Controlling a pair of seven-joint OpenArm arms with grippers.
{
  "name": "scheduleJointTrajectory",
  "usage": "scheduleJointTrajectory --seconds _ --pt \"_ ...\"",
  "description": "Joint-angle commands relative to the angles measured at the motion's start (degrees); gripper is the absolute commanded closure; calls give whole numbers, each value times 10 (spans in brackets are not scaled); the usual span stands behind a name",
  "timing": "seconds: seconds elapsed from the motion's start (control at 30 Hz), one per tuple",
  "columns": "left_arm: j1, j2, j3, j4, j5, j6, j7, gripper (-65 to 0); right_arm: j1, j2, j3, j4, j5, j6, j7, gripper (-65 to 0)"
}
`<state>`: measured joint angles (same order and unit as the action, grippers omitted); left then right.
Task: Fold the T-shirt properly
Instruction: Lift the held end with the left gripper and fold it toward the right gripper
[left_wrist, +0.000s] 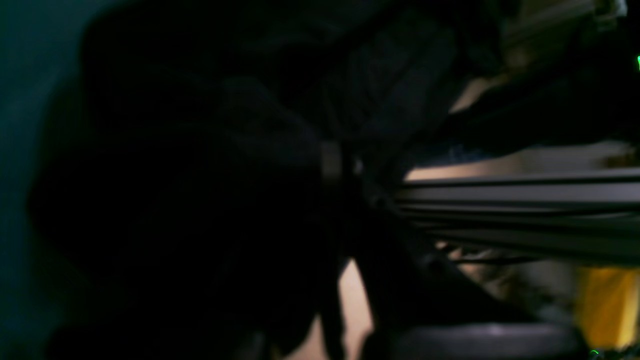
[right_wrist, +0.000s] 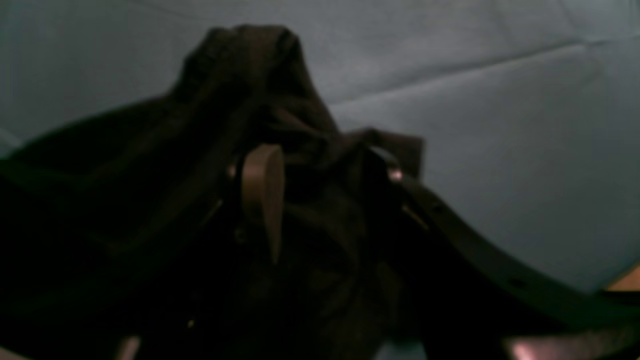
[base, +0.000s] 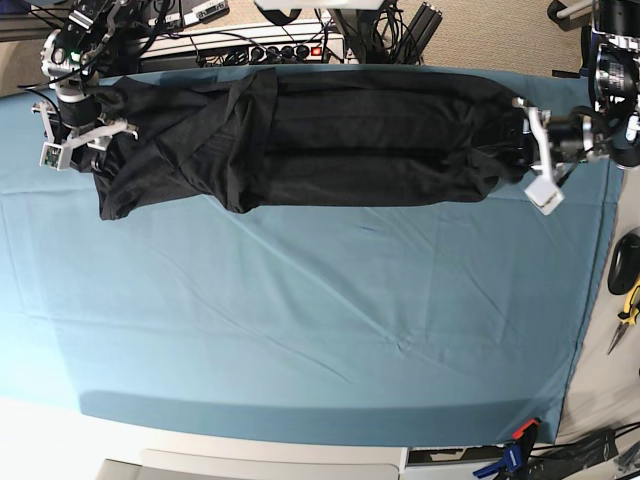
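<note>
The black T-shirt (base: 330, 140) lies stretched in a long folded band along the far edge of the table, held only at its right end. My left gripper (base: 517, 137), at the right of the base view, is shut on one end of the shirt. In the left wrist view the dark cloth (left_wrist: 210, 165) fills the frame around this gripper (left_wrist: 342, 167). My right gripper (base: 100, 135), at the left of the base view, is part open over the other end. In the right wrist view bunched cloth (right_wrist: 260, 80) sits between its fingers (right_wrist: 262, 190).
The teal table cloth (base: 300, 320) covers the table. A power strip and cables (base: 260, 45) lie behind the far edge. Yellow-handled pliers (base: 628, 300) and a dark object (base: 622, 262) lie off the right edge. A clamp (base: 515, 440) grips the cloth's front right corner.
</note>
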<state>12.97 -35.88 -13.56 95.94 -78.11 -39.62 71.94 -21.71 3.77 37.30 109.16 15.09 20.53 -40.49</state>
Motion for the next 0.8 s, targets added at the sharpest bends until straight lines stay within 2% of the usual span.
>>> scheduleJointTrajectory --seconds 0.0,0.1,0.3,0.4,0.7,0.77 --pt "-4 -4 -5 28 0 -4 -20 0 5 8 2 6 6 -1 14 -262" --pt "-4 15 -4 75 55 -3 -50 0 6 9 2 6 8 5 14 -262" --pt "-4 68 10 87 88 0 -65 0 6 9 2 6 9 6 13 -262" --pt "-4 93 45 87 120 11 -79 0 6 9 2 6 20 7 13 -262" --pt "-34 160 164 86 218 13 -119 0 6 9 2 6 20 7 13 -262" --pt "-48 172 179 86 241 29 -128 0 6 9 2 6 20 7 13 -262"
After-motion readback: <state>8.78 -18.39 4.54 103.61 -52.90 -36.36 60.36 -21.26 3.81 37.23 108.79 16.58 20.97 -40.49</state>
